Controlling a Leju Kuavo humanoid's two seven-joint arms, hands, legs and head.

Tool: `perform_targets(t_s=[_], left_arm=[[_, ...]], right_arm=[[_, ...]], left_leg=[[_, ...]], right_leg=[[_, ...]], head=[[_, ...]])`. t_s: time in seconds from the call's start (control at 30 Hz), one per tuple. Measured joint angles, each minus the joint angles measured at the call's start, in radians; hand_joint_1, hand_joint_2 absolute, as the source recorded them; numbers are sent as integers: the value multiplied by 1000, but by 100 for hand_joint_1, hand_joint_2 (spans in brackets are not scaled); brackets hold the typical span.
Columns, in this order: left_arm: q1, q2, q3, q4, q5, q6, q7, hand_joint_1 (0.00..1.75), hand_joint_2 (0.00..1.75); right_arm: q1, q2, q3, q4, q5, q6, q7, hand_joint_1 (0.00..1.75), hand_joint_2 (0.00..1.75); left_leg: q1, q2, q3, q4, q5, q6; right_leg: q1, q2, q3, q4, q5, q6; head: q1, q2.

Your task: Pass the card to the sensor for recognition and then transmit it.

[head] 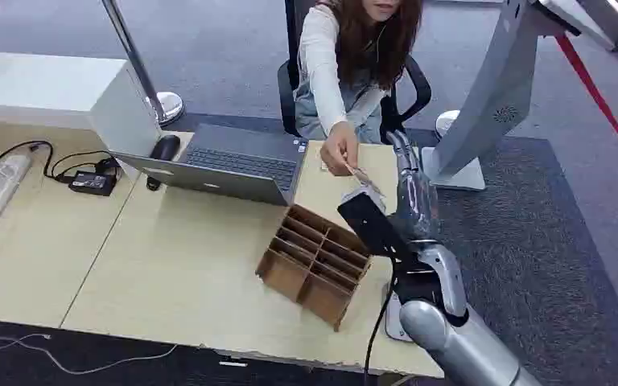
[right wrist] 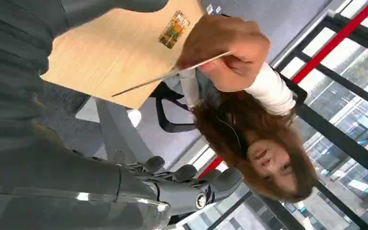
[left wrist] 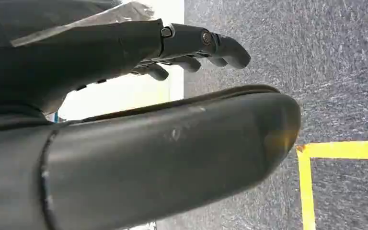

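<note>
One card (right wrist: 172, 75), pinched in the person's hand (head: 339, 151) at the far right of the table (head: 169, 273), just beside the robot's right hand (head: 406, 173), not in it. Right hand empty, fingers (right wrist: 191, 184) loosely spread, per right wrist view. One laptop (head: 225, 165) far-centre, one cardboard divider box (head: 315, 261) near-right. Left wrist view adds the left hand (left wrist: 124, 96), holding nothing, fingers slightly curled, over grey carpet w/ yellow tape (left wrist: 311, 163).
</note>
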Motion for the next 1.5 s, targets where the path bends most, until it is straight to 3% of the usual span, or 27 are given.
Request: perform_targets(t_s=[0.7, 0.73, 1.5], left_arm=[[0, 3, -1, 0, -10, -7, -7, 0, 0], [0, 3, -1, 0, -14, -7, -6, 0, 0], [0, 3, -1, 0, -24, 5, 10, 0, 0]], right_arm=[[-19, 24, 26, 64, -14, -13, -16, 5, 175], [-24, 31, 29, 72, -13, -23, -23, 175, 175], [-6, 37, 32, 81, 8, -54, -46, 175, 175]], left_leg=[[0, 0, 0, 0, 0, 0], [0, 0, 0, 0, 0, 0], [0, 0, 0, 0, 0, 0]], right_leg=[[0, 0, 0, 0, 0, 0], [0, 0, 0, 0, 0, 0], [0, 0, 0, 0, 0, 0]], head=[[0, 0], [0, 0], [0, 0]])
